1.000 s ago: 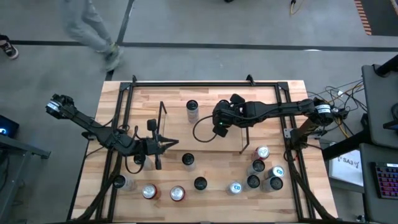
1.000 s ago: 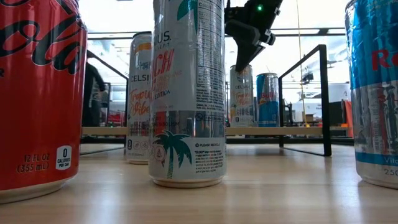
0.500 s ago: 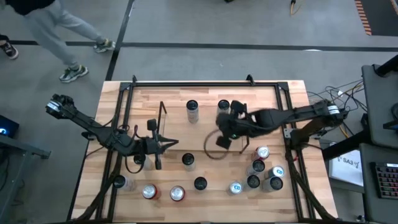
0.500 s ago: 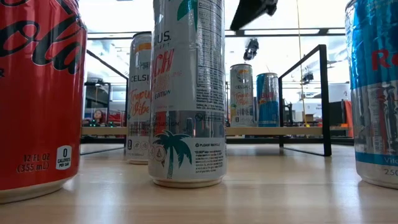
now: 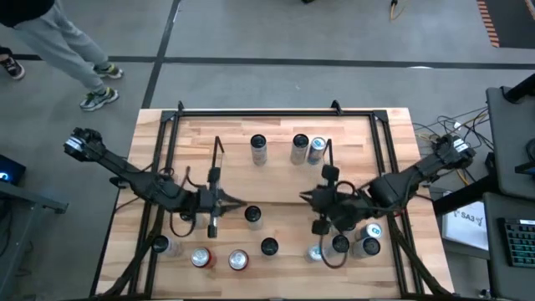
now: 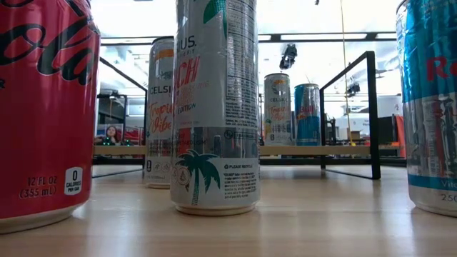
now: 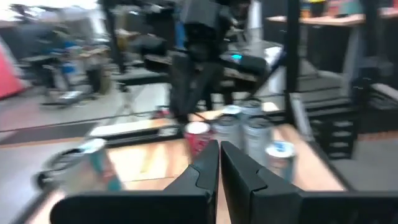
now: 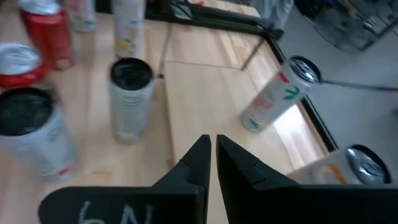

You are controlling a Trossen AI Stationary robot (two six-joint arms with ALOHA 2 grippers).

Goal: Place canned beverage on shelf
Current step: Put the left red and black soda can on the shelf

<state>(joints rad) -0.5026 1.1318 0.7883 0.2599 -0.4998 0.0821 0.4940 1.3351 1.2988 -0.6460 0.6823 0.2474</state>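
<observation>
Change since a second earlier: the right gripper [image 5: 306, 197] had withdrawn from over the shelf [image 5: 328, 180], where it had hung beside the cans at the far side, and had swung back to the near side of the shelf's right wire end frame. A third can then stood on the shelf that had not shown there before.

Item, shelf: low rack across the middle of the table [image 5: 393, 125], wood base, wire frame at each end. Holding three cans at its far edge: one dark-topped can [image 5: 258, 147] toward the left frame, a silver can [image 5: 299, 145] and a blue can [image 5: 317, 148] touching side by side toward the right frame.

Item, right gripper: fingers closed together, empty. It lay just off the shelf's right frame, with the cluster of loose cans [image 5: 343, 243] on the side away from the shelf. The nearest loose can, the black-topped can [image 8: 130, 97], stood ahead of the fingertips and apart from them.

Item, left gripper [image 5: 236, 200]: fingers pressed together on nothing, moving by the shelf's left frame.

Step in hand, as judged: one placement finished; retreat toward the next can. Next move called for: opening the fingers, lining up on an upright loose can, and closing round its body without knocking its neighbours.
</observation>
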